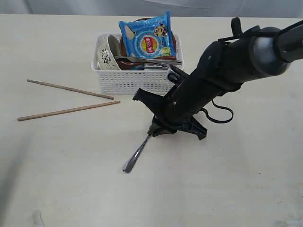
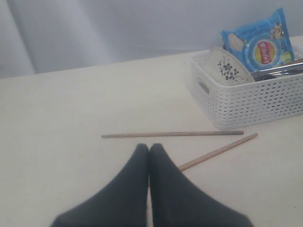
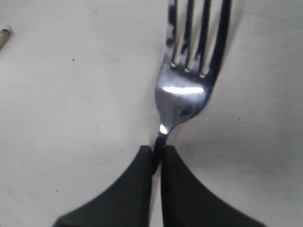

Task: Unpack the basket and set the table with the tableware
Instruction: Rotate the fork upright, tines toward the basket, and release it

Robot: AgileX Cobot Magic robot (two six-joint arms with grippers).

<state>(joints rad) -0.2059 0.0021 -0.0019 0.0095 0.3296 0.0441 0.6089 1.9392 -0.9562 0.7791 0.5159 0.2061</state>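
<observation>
White basket [image 1: 132,81] with floral bowl [image 1: 106,53], chips bag [image 1: 147,40], steel cutlery [image 1: 156,61] inside

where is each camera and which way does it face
exterior: raised off the arms, looking down at table, basket, chopsticks; right arm shows.
left wrist: low, facing chopsticks and basket; shut left gripper shows.
right wrist: close over the table, facing the fork; right gripper shut on it.
shared: exterior and left wrist both see basket and chopsticks.
</observation>
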